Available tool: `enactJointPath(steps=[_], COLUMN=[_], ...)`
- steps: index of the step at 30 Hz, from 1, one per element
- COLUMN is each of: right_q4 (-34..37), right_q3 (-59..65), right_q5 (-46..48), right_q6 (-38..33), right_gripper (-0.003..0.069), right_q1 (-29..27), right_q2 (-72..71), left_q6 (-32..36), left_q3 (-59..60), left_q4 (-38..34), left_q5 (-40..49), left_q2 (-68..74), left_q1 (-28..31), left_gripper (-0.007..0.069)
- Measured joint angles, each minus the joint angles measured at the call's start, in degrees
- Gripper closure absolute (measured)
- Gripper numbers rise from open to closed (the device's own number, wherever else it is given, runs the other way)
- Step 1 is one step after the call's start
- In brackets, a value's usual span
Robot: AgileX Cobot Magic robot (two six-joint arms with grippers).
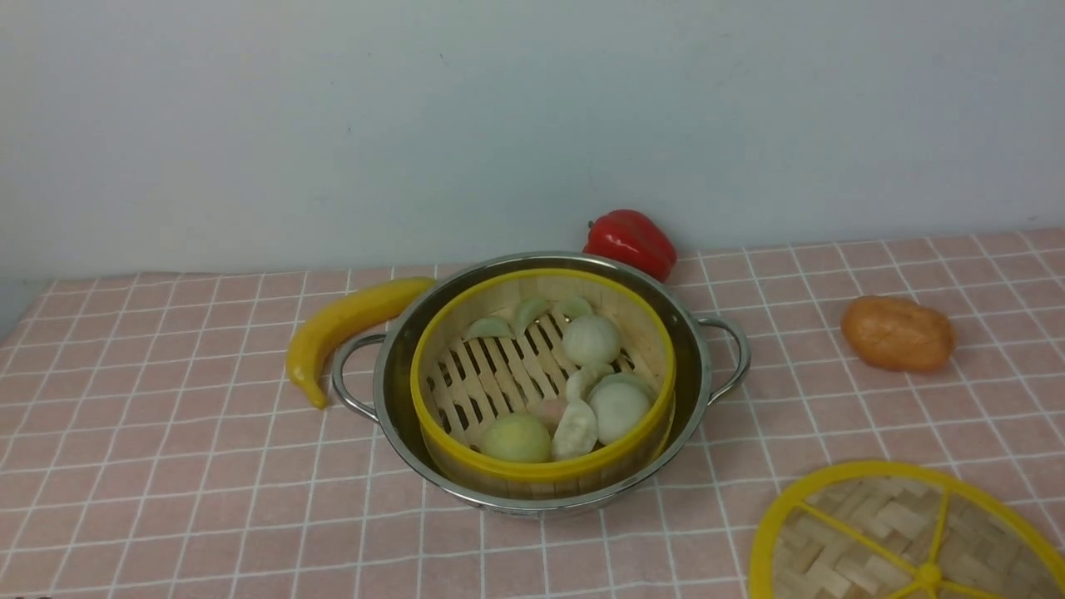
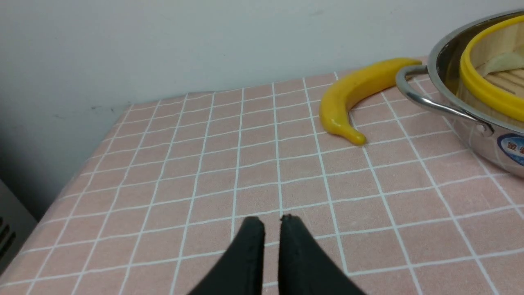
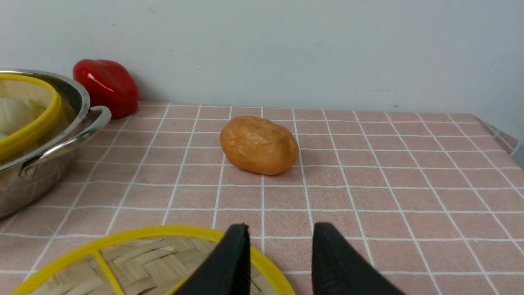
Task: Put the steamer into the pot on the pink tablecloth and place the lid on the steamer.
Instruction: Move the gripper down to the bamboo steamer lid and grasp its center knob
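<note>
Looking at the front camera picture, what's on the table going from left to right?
Yellow banana → steel pot with the steamer inside → orange potato-like lump. The red pepper and lid sit behind or in front of those, so I skip them.

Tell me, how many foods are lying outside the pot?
3: a yellow banana left of the pot, a red pepper behind it, an orange potato to its right. More could hide behind the pot.

Soft, even light, faint shadows, small glints on the red pepper [image 1: 630,241] and the pot [image 1: 692,366].
</note>
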Motion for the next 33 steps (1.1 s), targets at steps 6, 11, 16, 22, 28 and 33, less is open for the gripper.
enactJointPath(steps=[6,11,16,22,28,33], right_q4=[0.0,0.0,0.1,5.1,7.1,9.2], right_q3=[0.0,0.0,0.0,-4.0,-23.5,-32.4], right_q5=[0.0,0.0,0.0,-1.6,10.5,14.0], right_q6=[0.0,0.0,0.2,6.8,9.5,11.0], right_gripper=[0.0419,0.0419,0.0419,0.0419,0.0419,0.0419], right_q1=[0.0,0.0,0.0,0.0,0.0,0.0], right_q2=[0.0,0.0,0.0,0.0,-0.3,-0.3], left_q6=[0.0,0.0,0.0,0.0,0.0,0.1], left_q3=[0.0,0.0,0.0,0.0,0.0,0.0], left_q4=[0.0,0.0,0.1,0.1,0.2,0.2], left_q5=[0.0,0.0,0.0,0.0,0.0,0.0], left_q2=[0.0,0.0,0.0,0.0,0.0,0.0], left_q1=[0.0,0.0,0.0,0.0,0.0,0.0], left_gripper=[0.0560,0.0549,0.0539,0.0529,0.0517,0.0507])
